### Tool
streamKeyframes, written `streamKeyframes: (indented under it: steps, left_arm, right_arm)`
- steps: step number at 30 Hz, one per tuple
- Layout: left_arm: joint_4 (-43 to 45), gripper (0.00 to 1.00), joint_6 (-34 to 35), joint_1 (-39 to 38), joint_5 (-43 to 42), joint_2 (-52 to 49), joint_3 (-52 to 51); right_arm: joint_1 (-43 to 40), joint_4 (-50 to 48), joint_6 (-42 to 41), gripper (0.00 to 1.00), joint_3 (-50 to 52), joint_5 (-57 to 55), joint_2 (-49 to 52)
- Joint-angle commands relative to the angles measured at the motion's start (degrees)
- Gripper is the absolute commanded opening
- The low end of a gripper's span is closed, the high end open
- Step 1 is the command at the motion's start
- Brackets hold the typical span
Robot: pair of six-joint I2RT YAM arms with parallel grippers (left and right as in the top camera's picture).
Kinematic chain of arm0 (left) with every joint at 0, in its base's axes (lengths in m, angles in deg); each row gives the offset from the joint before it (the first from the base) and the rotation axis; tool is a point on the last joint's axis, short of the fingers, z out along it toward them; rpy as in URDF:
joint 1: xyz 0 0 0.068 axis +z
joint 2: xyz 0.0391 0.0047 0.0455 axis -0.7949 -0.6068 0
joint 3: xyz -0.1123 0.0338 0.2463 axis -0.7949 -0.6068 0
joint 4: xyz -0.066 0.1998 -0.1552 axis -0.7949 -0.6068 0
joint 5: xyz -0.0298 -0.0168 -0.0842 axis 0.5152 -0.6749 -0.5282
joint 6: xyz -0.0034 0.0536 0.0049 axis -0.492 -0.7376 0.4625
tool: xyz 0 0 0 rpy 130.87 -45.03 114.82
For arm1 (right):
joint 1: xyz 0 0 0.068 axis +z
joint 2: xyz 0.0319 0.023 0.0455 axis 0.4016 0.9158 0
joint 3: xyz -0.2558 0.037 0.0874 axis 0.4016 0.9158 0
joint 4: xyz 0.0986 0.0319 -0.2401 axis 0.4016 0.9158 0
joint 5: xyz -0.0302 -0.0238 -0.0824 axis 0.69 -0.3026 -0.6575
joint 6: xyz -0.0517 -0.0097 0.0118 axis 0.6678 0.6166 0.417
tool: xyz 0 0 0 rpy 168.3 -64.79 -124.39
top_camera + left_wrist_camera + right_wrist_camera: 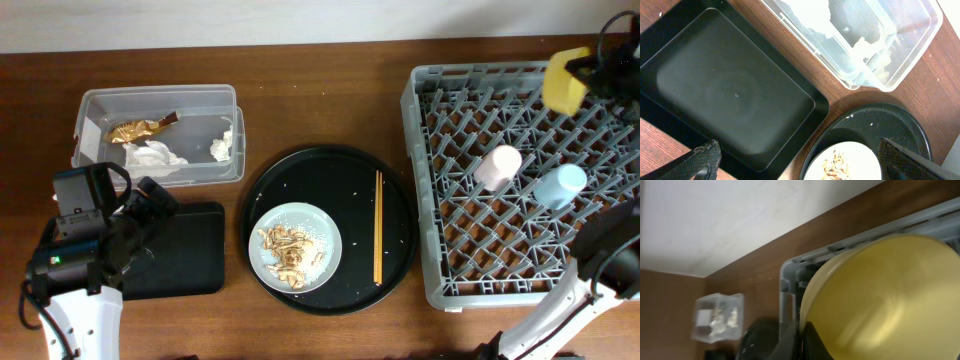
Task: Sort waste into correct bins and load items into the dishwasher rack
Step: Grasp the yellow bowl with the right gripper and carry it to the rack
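**Overhead.** The right gripper (588,72) holds the yellow bowl (566,80) on edge above the far right corner of the dishwasher rack (415,190). The pale pink cup (497,166) and light blue cup (558,186) sit among the pegs. The grey plate (322,232), carrying the food scraps (285,252), sits on the round black tray (330,168), with the chopsticks (378,228) beside it. The wrapper (140,129) and tissues (155,155) lie in the clear tub (160,97). The left gripper (150,197) hovers over the left end of the black rectangular tray (195,255), which looks bare.

**Left wrist.** The fingertips (705,155) show at the bottom corners, spread wide with nothing between them. The black tray is directly below. The tub's corner is up right and the plate's edge is at bottom centre.

**Right wrist.** The bowl fills the right half of the frame. One dark finger (809,341) sits against its rim, so the grip reads as closed on the bowl. The second finger is hidden. The rack's corner is behind the bowl.

**Step (judgement).** Loading the bowl into the rack. The next move calls for lowering it between pegs, clear of both cups, then releasing. The scraps, plate and chopsticks remain to be done.
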State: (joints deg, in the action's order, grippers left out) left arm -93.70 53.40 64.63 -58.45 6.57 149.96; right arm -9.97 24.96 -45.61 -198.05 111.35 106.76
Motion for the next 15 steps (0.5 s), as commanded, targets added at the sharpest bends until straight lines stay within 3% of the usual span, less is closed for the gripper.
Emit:
streamKeyframes:
  steps: [1,15]
  left_arm:
    - [0.0,0.99,-0.7,0.1,0.4,0.5,0.0]
    - [0.0,0.99,-0.7,0.1,0.4,0.5,0.0]
  right_arm:
    - [0.2,-0.4,1.7,0.04,-0.3,7.4,3.0]
    - [0.2,0.5,4.2,0.04,-0.3,11.7,9.9]
